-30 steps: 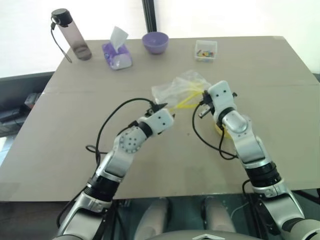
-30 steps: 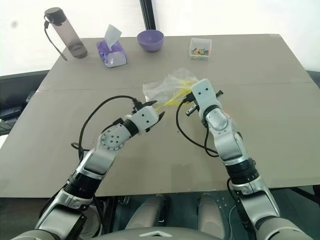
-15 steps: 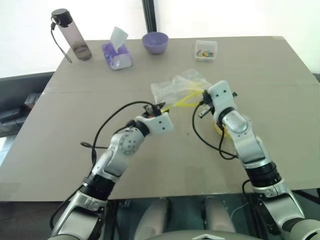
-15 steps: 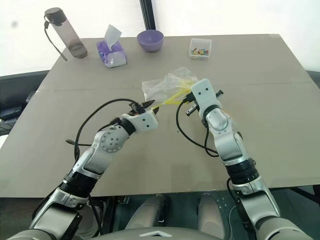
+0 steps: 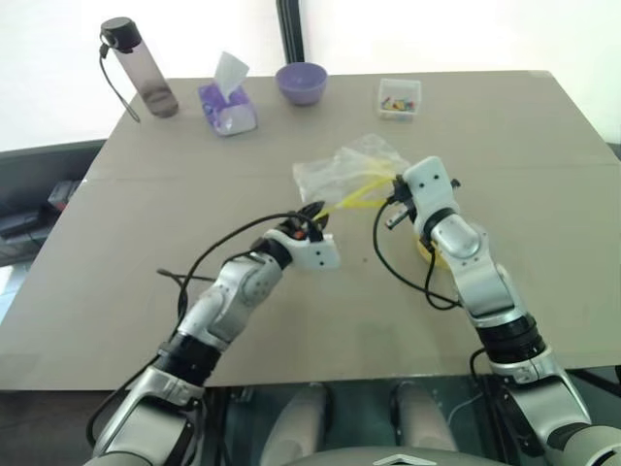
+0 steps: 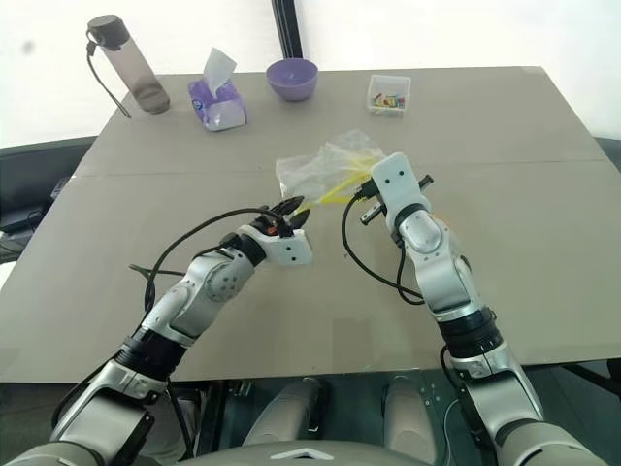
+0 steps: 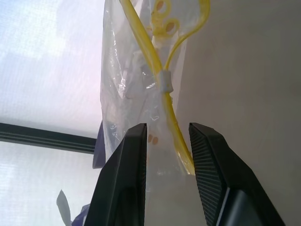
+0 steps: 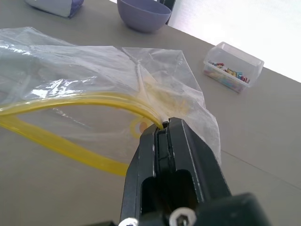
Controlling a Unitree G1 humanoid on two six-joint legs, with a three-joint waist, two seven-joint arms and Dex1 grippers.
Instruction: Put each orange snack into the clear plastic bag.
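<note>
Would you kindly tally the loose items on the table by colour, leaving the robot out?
Purple: 2, the bowl and the tissue pack.
Clear: 2, the plastic bag with its yellow seal strip and the small box of coloured bits.
Grey: 1, the water bottle.
Yellow-orange: 1, the snack beside the right arm.
Total: 6.

Both eye views look down and forward over the whole table (image 5: 146, 291) to its far edge, while each wrist view sits close along its own fingers — all four share the clear plastic bag (image 6: 325, 165).
</note>
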